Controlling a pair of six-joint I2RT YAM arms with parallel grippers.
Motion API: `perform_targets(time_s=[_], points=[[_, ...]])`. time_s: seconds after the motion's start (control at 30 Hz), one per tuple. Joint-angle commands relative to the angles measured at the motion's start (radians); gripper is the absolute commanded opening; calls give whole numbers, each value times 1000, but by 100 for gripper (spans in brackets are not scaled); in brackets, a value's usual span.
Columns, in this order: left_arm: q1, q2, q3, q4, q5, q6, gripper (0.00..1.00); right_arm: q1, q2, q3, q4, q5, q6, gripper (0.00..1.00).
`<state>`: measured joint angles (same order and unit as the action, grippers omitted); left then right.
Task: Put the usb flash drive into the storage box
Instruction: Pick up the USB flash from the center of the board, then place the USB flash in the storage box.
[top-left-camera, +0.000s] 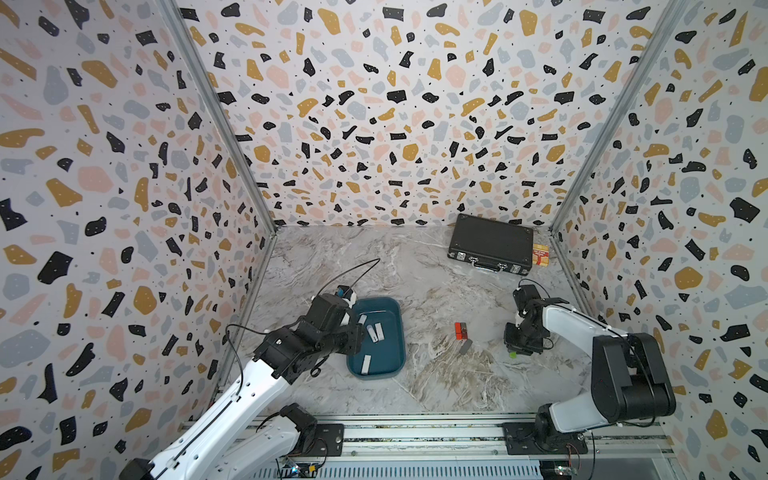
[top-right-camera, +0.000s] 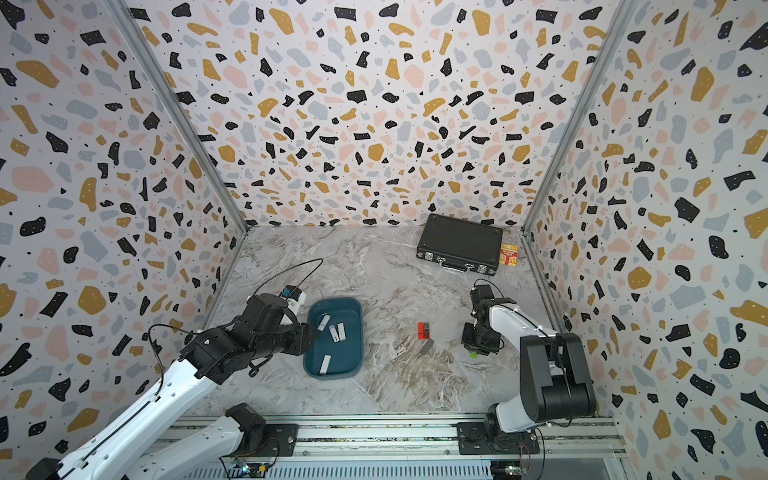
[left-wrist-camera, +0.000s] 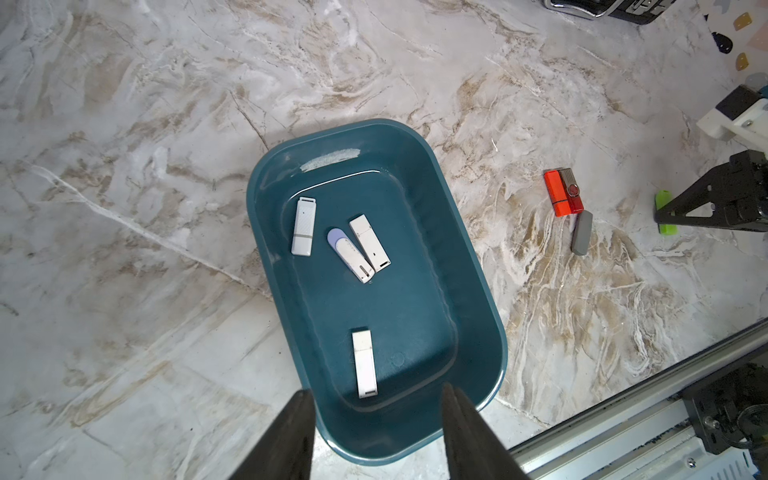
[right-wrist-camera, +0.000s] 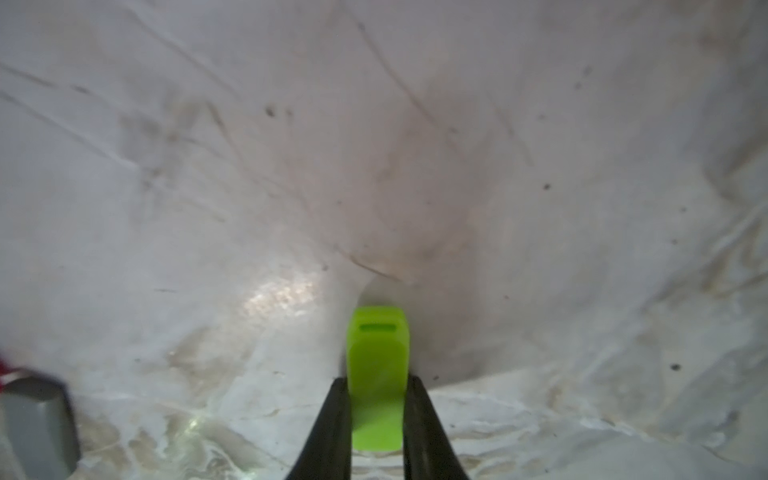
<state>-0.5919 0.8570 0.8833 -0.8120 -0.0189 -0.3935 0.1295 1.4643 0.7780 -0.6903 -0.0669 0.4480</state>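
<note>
At the right side of the table, the right jaws stood closed on the long sides of a green usb flash drive, its slotted end projecting beyond the tips. Whether it had left the surface could not be told. A red drive and a grey drive lay just beside each other between it and the storage box, which held four pale drives. The left jaws hung parted and empty at the box's edge. Judged light, rigid and smooth-shelled, the green drive probably needed only a modest squeeze across its flanks, near mid-length, lest it pivot or slip.
</note>
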Motion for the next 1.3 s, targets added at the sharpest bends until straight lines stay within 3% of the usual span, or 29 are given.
perform_targets(time_s=[0.0, 0.13, 0.27, 0.4, 0.57, 0.9, 1.1, 1.27], points=[[-6, -28, -6, -5, -30, -4, 53, 45, -99, 53, -1, -73, -3, 14], [-6, -49, -6, -6, -65, -10, 53, 173, -192, 121, 9, -153, 76, 15], [-7, -67, -7, -12, -105, -17, 53, 381, -178, 208, 129, -193, 211, 15], [-6, -80, -7, -20, -137, -22, 53, 614, -34, 333, 244, -161, 294, 15], [-6, -88, -7, -24, -162, -26, 53, 790, 214, 535, 252, -99, 291, 16], [-18, -89, -6, -32, -187, -35, 54, 850, 542, 805, 96, 30, 257, 20], [-25, -85, -7, -33, -187, -34, 54, 850, 548, 820, 75, 79, 230, 38], [-37, -75, -7, -35, -194, -36, 54, 842, 447, 800, 72, 100, 184, 43]])
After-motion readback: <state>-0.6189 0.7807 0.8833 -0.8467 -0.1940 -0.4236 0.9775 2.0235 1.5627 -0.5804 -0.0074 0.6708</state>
